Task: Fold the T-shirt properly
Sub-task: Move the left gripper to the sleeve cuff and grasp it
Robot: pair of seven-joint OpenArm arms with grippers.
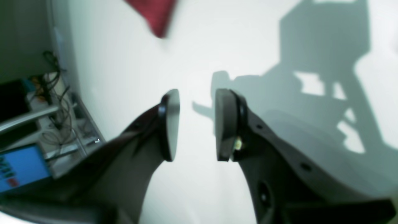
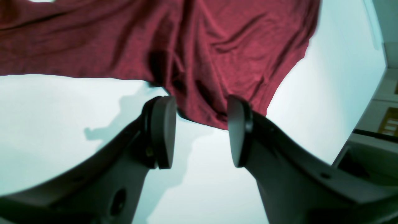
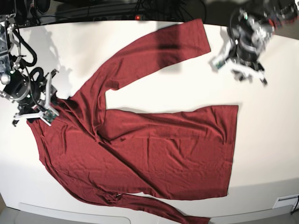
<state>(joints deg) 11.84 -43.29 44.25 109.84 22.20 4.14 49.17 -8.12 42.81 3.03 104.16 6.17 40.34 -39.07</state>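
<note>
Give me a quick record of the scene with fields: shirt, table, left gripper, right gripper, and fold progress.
shirt: dark red long-sleeved shirt spread flat, wrinkled, one sleeve angled toward the far edge
table: white table, shirt covers less than half of it
left gripper: left gripper open, empty, over bare table beside the sleeve's cuff
right gripper: right gripper open, empty, at the shirt's edge
fold progress: no fold made yet
</note>
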